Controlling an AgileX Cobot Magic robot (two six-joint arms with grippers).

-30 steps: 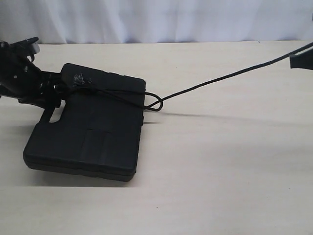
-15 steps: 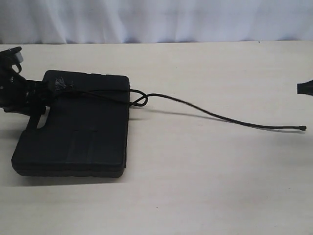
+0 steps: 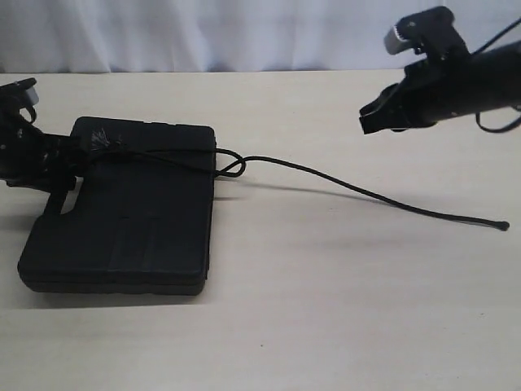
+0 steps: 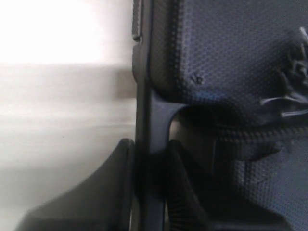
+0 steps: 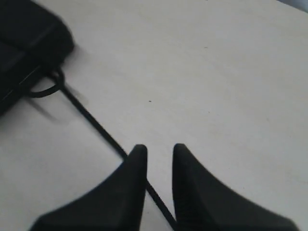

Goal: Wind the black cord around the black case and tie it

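Tabletop (image 3: pixel 326 309), pale and bare-grained, fills the exterior view, with a white curtain (image 3: pixel 244 32) along its 12 o'clock edge; black case (image 3: pixel 130 220) lies flat toward 9 o'clock, ribbed lid up, handle edge turned to 9 o'clock; right arm (image 3: pixel 464 81) reaches in from 2 o'clock, raised clear of the surface; left arm (image 3: pixel 24 151) sits low at 9 o'clock, right beside the case; black cord (image 3: pixel 366 194) crosses the end of the lid nearest 12 o'clock, makes a small loop (image 3: pixel 232 165) just off the case's 3 o'clock edge, then trails over the table to a tip (image 3: pixel 502 225) near 3 o'clock; frayed tuft (image 3: pixel 102 140) rests on the lid's 10 o'clock corner; left gripper (image 4: pixel 147 144) is clamped on the case's handle bar (image 4: pixel 144 96), one finger on each side; right gripper (image 5: pixel 156 149) hangs above the cord, jaws a narrow gap apart, gripping nothing.
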